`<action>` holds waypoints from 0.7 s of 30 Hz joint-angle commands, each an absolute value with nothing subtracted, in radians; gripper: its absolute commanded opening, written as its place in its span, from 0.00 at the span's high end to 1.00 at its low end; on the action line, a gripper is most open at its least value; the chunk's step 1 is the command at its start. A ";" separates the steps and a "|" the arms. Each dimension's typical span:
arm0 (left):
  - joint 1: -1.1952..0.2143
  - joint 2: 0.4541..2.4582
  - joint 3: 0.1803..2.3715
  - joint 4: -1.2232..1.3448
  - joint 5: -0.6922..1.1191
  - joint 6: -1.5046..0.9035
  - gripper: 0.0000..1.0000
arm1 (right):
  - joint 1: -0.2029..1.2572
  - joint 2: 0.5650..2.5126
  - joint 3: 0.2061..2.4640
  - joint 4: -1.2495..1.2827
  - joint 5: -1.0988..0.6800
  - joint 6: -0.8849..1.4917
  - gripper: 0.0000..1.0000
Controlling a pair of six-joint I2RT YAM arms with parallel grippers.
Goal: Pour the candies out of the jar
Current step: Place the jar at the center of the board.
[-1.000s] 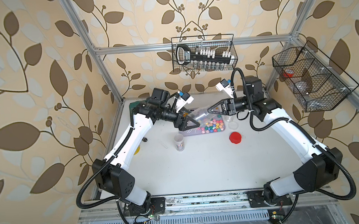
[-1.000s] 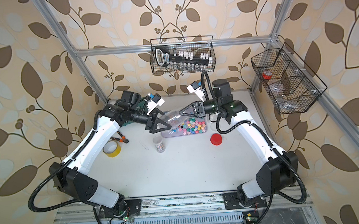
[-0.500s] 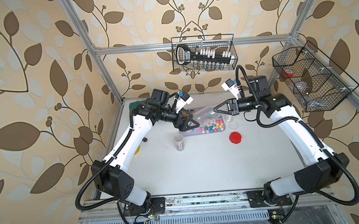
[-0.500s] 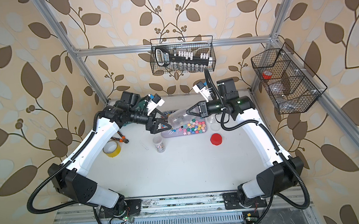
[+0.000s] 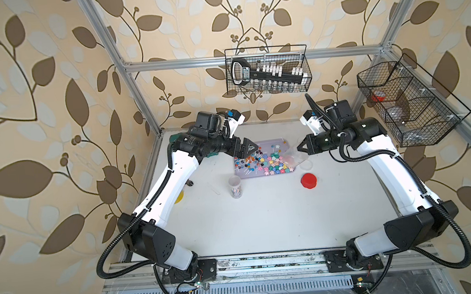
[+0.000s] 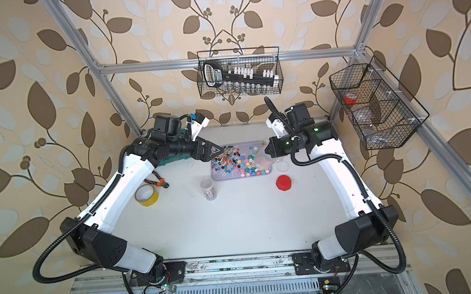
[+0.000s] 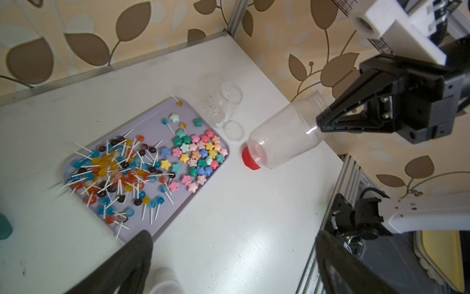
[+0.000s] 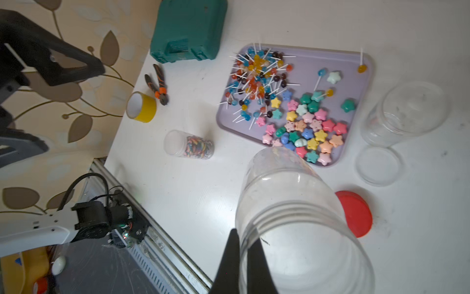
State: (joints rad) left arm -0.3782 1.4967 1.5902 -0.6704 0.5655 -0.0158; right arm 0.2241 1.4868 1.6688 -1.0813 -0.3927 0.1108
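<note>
An empty clear jar [image 8: 292, 203] hangs tilted over the right end of the lavender tray [image 5: 271, 144]. My right gripper [image 8: 245, 239] is shut on its rim, one finger inside the mouth and one outside; in the left wrist view the same jar [image 7: 284, 137] shows nothing inside. The candies [image 5: 264, 162] lie spread on the tray: lollipops on white sticks to the left, pastel stars [image 8: 305, 127] to the right. My left gripper [image 5: 253, 149] hovers open over the tray's left end, its fingers [image 7: 137, 252] wide apart and empty.
A small upright jar of rainbow-swirled sweets [image 5: 235, 186] stands in front of the tray. A red lid [image 5: 309, 180], a clear lid [image 8: 379, 165] and another empty clear jar [image 8: 404, 114] sit to the tray's right. Yellow tape [image 6: 146, 195], pliers [image 6: 159, 181] and a green case [image 8: 188, 30] lie left.
My right gripper has drawn back to the right with the jar, away from the left gripper. The left gripper has stayed over the tray's left end, open.
</note>
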 commanded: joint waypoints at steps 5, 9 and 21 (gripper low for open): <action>-0.373 1.355 1.477 -0.601 0.291 -0.224 0.01 | 0.175 1.535 1.652 -1.103 -0.188 0.147 1.00; -0.373 1.312 1.417 -0.612 0.154 -0.238 0.01 | 0.139 1.576 1.680 -1.106 -0.122 0.170 1.00; -0.373 1.245 1.358 -0.693 -0.012 -0.172 0.01 | 0.059 1.778 1.832 -1.153 -0.059 0.152 1.00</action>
State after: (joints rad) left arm -0.3782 1.2877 1.3674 -0.6811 0.0658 -0.1841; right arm 0.0731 1.7405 1.7832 -1.1225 -0.0887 0.1631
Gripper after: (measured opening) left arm 0.989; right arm 0.048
